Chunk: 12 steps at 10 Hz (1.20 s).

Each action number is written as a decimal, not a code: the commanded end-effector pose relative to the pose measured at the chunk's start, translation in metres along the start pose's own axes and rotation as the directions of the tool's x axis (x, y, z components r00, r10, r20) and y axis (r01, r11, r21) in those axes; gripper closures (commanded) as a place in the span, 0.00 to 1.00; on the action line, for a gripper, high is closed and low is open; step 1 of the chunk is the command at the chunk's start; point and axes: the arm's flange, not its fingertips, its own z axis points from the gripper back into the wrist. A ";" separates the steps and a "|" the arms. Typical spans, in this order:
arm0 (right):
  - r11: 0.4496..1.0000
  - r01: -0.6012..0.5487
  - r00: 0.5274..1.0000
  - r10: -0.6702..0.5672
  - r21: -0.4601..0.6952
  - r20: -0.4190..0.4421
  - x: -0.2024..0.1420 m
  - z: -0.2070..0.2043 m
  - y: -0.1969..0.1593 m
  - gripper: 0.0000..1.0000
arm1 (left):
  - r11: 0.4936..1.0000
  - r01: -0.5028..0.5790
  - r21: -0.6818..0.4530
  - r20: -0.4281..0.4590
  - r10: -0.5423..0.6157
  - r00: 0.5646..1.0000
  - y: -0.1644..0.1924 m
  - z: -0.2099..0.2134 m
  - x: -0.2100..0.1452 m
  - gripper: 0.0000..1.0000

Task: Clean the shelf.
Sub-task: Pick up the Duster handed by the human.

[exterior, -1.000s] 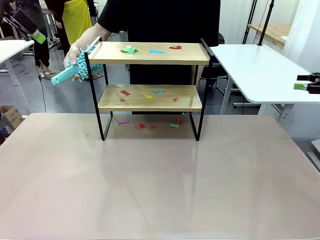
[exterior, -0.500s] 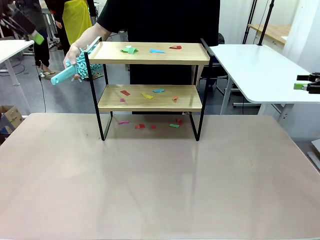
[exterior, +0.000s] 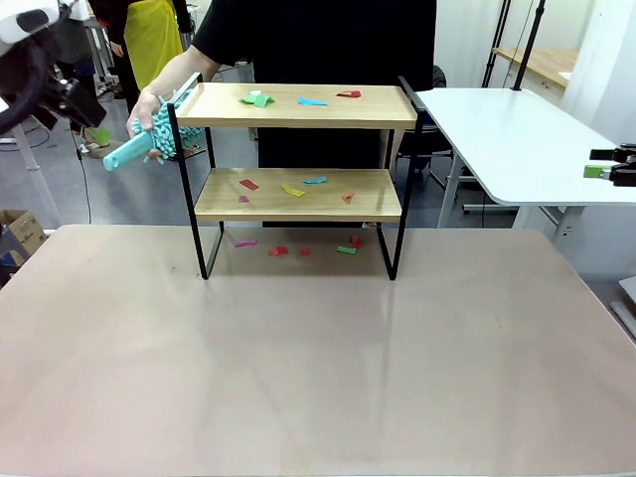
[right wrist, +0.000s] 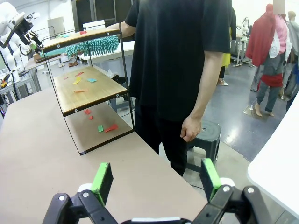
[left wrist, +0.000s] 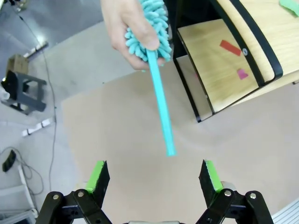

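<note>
The shelf (exterior: 298, 106) stands at the table's far side, with coloured paper scraps (exterior: 303, 100) on its top board, on its lower board and on the table beneath. A person's hand (exterior: 147, 107) holds a teal fluffy duster (exterior: 159, 134) by its head at the shelf's left end, handle (left wrist: 161, 102) pointing outward. My left gripper (left wrist: 154, 176) is open, just short of the handle's free end, and sits high at the left in the front view (exterior: 89, 124). My right gripper (right wrist: 156, 179) is open and empty, off the table's right side (exterior: 606, 171). The shelf (right wrist: 86, 88) is also seen from the side.
The person in a black shirt (exterior: 318, 40) stands behind the shelf, the other hand (right wrist: 190, 128) hanging down. A white side table (exterior: 517, 139) is at the right, a cardboard box (exterior: 20, 234) on the floor at the left, and a dark stool (right wrist: 205, 135) beside the person.
My left arm has swung in from the upper left toward the duster's handle. The hand with the duster, the shelf and the right gripper have hardly moved.
</note>
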 end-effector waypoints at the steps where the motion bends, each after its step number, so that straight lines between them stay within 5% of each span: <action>1: 1.000 -0.004 1.000 0.004 0.002 0.001 0.002 -0.001 0.001 0.00 | 1.000 -0.013 -0.001 0.019 0.013 1.000 -0.008 -0.012 -0.001 0.00; 5: 1.000 -0.004 1.000 0.004 0.002 0.001 0.002 -0.001 0.001 0.00 | 0.999 -0.033 0.032 0.062 0.031 0.998 -0.031 -0.039 0.008 0.00; 10: 1.000 -0.004 1.000 0.004 0.002 0.001 0.002 -0.001 0.001 0.00 | 0.998 -0.054 0.030 -0.004 0.054 0.999 -0.028 -0.060 0.022 0.00; 11: 1.000 -0.004 1.000 0.004 0.002 0.001 0.002 -0.001 0.001 0.00 | 0.999 -0.045 0.019 -0.034 0.045 0.998 -0.027 -0.063 0.023 0.54; 12: 1.000 -0.004 1.000 0.004 0.002 0.001 0.002 -0.001 0.001 0.00 | 0.998 -0.049 0.043 -0.020 0.049 0.999 -0.027 -0.063 0.023 0.56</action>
